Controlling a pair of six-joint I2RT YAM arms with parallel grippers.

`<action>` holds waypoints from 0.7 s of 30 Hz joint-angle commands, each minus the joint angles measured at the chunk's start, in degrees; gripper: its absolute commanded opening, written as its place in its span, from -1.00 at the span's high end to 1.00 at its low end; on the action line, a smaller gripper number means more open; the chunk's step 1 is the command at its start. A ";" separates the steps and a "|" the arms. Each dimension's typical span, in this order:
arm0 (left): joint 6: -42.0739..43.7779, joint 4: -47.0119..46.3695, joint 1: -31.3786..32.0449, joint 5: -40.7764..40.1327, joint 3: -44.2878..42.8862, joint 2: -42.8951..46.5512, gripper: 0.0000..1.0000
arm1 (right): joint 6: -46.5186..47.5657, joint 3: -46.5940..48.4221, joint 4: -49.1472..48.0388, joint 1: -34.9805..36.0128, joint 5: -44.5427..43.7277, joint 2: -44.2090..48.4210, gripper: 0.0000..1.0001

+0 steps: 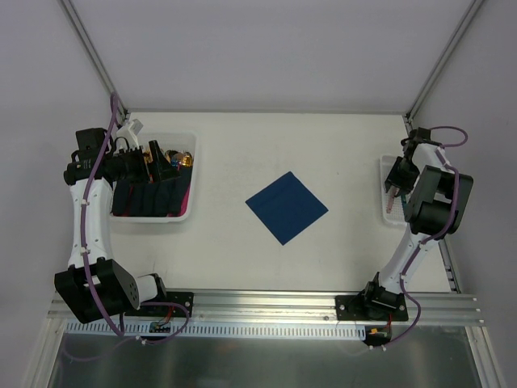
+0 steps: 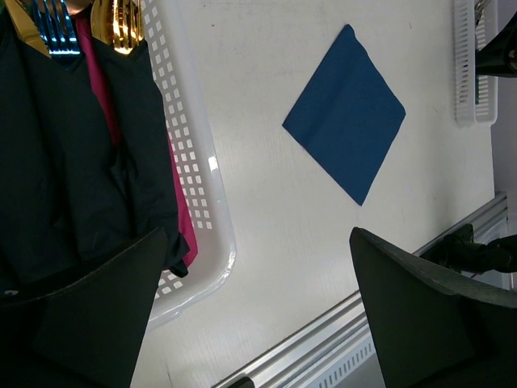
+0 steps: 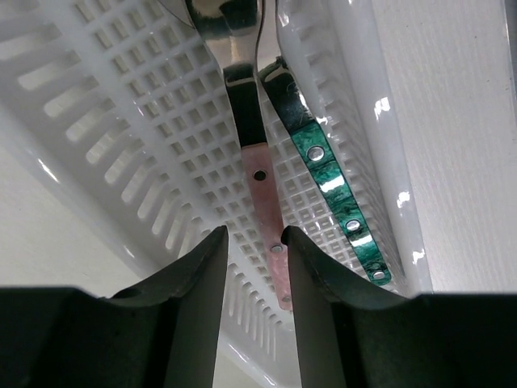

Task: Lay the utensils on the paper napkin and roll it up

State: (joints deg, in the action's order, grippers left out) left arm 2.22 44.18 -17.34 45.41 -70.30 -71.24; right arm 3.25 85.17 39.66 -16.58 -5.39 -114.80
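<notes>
A white mesh basket (image 1: 193,174) at the table's left edge is packed with dark blue rolls (image 1: 149,198), gold cutlery heads (image 2: 117,20) and a blue fork (image 2: 55,28) poking out at their far end, with a strip of magenta (image 2: 97,89) among them. The left gripper (image 2: 254,242) hangs over this basket with its jaws spread wide and nothing between them. The paper napkin (image 1: 287,207) lies flat near the middle of the table, turned corner-on like a diamond, well apart from both baskets and with nothing on it. At the right edge a second, narrower mesh basket (image 3: 121,121) holds the utensils (image 3: 262,202) – silver necks, one riveted handle pink, and a green handle (image 3: 331,186) just beside it. The right gripper (image 3: 254,234) is down inside that basket, its jaws a little apart with the pink handle in the gap; mesh shows between the handle and one finger, so it is not pinched. The table (image 1: 242,153) is a matt off-white board – an aluminium rail (image 1: 266,301) runs along its near edge under the arm bases. Pale grey walls close it in, with slim metal posts (image 1: 89,48) at the far corners.
</notes>
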 commanded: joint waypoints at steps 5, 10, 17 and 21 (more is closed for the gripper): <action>-0.28 -0.68 -0.41 2.84 -1.59 0.14 -0.98 | 0.97 1.58 0.16 -1.35 -1.20 -1.38 0.27; -0.46 -0.68 -0.41 2.93 -1.59 -0.04 -0.97 | 1.06 1.06 -0.19 -1.44 -0.85 -2.09 0.32; -0.37 -0.68 -0.41 3.02 -1.42 -0.04 -0.97 | 1.15 -0.44 -1.69 -1.44 0.38 -0.07 0.34; -0.46 -0.59 -0.41 2.85 -1.50 0.14 -0.98 | 1.06 -0.26 -1.60 -1.44 0.29 0.11 0.49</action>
State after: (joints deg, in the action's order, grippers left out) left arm 2.07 43.99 -17.34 46.35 -70.30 -71.26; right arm 3.92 85.25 39.20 -17.65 -5.04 -116.51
